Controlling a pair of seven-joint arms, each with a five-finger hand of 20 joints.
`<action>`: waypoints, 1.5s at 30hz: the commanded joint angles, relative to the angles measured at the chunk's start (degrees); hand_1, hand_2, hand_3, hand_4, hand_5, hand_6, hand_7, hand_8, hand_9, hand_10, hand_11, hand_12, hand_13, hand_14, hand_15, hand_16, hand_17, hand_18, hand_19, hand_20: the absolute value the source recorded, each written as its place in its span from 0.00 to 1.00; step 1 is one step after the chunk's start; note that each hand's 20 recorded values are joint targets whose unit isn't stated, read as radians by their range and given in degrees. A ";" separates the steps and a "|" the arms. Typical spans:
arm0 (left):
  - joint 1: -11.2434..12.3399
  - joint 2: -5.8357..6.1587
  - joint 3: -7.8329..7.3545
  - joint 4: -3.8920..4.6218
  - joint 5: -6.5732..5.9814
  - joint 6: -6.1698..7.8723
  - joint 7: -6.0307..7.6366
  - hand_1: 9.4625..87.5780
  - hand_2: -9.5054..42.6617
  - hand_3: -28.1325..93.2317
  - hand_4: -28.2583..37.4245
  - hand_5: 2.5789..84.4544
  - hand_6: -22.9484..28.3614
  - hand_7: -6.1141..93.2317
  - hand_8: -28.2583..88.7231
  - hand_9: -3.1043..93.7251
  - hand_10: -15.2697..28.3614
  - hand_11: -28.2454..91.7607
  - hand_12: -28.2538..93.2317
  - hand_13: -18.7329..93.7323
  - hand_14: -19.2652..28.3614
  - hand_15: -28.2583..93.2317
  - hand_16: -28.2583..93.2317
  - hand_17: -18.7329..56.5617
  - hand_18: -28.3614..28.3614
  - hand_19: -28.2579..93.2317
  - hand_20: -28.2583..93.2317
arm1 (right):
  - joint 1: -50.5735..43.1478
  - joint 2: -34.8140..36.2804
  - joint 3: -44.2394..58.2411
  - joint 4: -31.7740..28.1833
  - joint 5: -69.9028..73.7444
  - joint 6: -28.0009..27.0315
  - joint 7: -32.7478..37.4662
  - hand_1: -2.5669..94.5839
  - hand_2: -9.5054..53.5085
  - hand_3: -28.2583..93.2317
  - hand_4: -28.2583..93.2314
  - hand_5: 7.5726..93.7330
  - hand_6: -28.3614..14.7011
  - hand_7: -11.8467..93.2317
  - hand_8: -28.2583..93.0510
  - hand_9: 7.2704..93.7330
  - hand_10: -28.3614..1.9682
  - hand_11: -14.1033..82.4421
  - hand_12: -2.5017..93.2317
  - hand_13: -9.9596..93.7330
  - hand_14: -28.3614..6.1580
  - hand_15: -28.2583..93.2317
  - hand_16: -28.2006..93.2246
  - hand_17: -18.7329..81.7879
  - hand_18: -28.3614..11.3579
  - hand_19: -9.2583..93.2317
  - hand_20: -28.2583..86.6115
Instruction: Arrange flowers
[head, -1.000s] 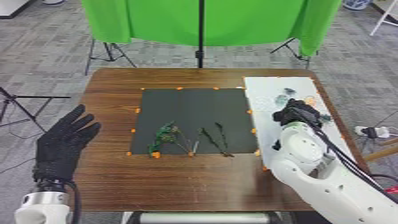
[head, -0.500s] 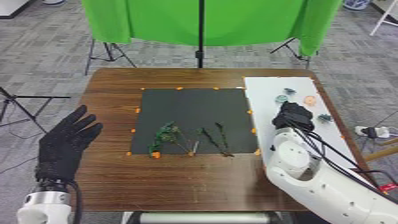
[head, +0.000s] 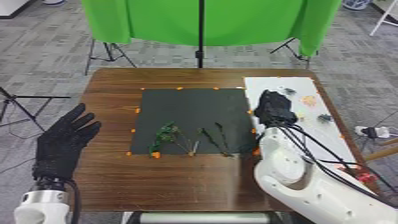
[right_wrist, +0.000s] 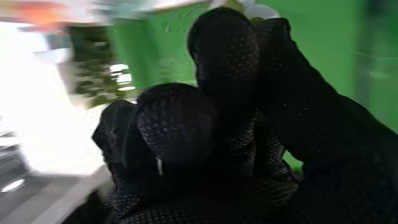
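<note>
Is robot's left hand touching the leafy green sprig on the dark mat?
Apart. In the head view, bare brown tabletop and part of the dark mat lie between the left hand and the sprig.

In the head view this is a robotics lab, as far as the coarse background detail allows. White robot arms (head: 298, 180) come in at seven and five o'clock, with black cables (head: 311, 146) along the one at five. Orange markers (head: 179, 88) edge a dark mat (head: 191, 107) on the brown wooden worktop (head: 114, 82). A green backdrop cloth (head: 147, 22) hangs at twelve o'clock, with a black tripod (head: 31, 116) at nine and grey carpet tiles (head: 44, 60) underfoot.
</note>
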 joint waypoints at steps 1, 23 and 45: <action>-3.54 0.62 -1.17 -0.75 2.37 -1.83 -3.19 0.19 0.31 0.89 0.06 0.47 0.66 0.18 0.17 0.38 0.80 0.45 0.33 0.40 0.99 0.69 0.16 0.16 1.00 0.68 0.41 | 7.69 -22.62 -3.28 4.53 4.63 -5.29 -17.37 0.59 0.00 0.83 0.00 0.94 0.65 0.29 0.28 0.97 0.64 0.50 0.30 0.89 0.60 0.82 0.38 0.60 0.10 1.00 0.76; -18.25 6.88 5.02 2.35 2.06 -1.95 -1.58 0.19 0.31 0.89 0.06 0.47 0.66 0.19 0.17 0.39 0.80 0.45 0.33 0.40 0.99 0.70 0.16 0.17 1.00 0.69 0.44 | 14.21 -31.62 -15.64 15.76 1.66 -17.40 -25.03 0.57 0.00 0.81 0.00 0.90 0.71 0.28 0.24 0.91 0.63 0.60 0.28 0.80 0.55 0.87 0.38 0.53 0.13 1.00 0.74; -18.64 6.08 5.09 3.36 2.22 -3.58 -1.92 0.19 0.31 0.89 0.06 0.47 0.66 0.19 0.17 0.39 0.81 0.45 0.33 0.40 0.99 0.70 0.16 0.17 1.00 0.68 0.46 | 10.65 -32.42 -9.44 15.24 -3.00 -28.90 -30.12 0.42 0.00 0.87 0.00 0.74 0.72 0.26 0.13 0.82 0.57 0.68 0.22 0.75 0.52 0.90 0.37 0.48 0.13 1.00 0.74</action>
